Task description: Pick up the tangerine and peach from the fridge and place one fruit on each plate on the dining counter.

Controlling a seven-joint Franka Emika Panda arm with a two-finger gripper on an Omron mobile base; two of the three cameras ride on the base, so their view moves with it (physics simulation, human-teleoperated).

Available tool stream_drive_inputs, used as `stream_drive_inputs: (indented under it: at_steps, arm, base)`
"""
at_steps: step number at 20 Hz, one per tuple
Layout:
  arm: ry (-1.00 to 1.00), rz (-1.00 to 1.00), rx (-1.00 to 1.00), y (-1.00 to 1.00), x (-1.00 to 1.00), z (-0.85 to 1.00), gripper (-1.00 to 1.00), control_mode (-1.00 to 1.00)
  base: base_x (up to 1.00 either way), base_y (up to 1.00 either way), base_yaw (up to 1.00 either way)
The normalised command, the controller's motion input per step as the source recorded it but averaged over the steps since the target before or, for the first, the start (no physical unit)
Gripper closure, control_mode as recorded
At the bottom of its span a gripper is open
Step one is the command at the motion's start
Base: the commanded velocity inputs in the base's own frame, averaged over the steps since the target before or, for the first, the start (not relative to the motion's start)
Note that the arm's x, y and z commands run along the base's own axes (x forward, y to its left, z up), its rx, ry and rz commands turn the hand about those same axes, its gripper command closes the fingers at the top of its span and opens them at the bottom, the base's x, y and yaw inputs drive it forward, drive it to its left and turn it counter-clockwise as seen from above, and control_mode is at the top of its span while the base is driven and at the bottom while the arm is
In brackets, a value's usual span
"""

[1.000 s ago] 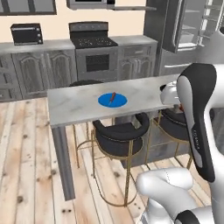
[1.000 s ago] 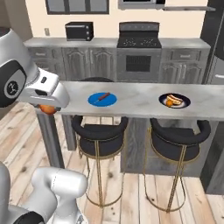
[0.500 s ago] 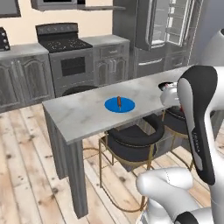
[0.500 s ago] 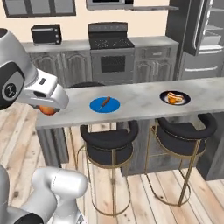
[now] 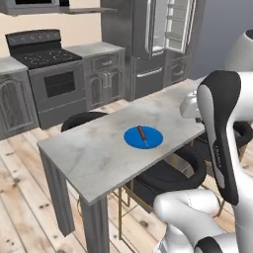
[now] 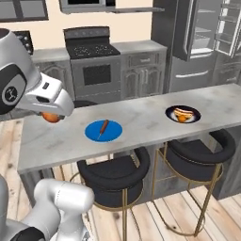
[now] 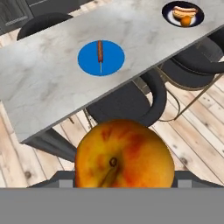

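The end effector (image 6: 51,116) grips the peach (image 7: 124,154), held near the tabletop's (image 6: 141,120) left end. Beyond sits the blue plate (image 7: 101,57), farther off the dark plate (image 7: 182,13) bearing the tangerine (image 7: 186,21).

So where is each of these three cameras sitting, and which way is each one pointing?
Left base view: behind the arm's left, facing counter, blue plate, fridge; white arm at right.
Right base view: behind its right, facing counter and dark plate; arm at left, gripper holding peach.
Hand view: on the hand, looking past the peach at the counter.
All share the blue plate.
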Motion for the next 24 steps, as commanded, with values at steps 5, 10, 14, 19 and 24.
stream_drive_inputs:
  at_steps: [5, 10, 14, 19, 24]
  arm:
    - [0.00, 0.00, 0.00, 0.00, 0.00, 0.00, 1.00, 1.00]
    - [0.00, 0.00, 0.00, 0.00, 0.00, 0.00, 1.00, 1.00]
    - [0.00, 0.00, 0.00, 0.00, 0.00, 0.00, 1.00, 1.00]
    - [0.00, 0.00, 0.00, 0.00, 0.00, 0.00, 1.00, 1.00]
    - [0.00, 0.00, 0.00, 0.00, 0.00, 0.00, 1.00, 1.00]
  base:
    - [0.26, 0.33, -0.13]
    - [0.40, 0.29, -0.10]
    - [0.42, 0.34, -0.11]
    - [0.41, 0.19, -0.05]
    - [0.39, 0.05, -0.01]
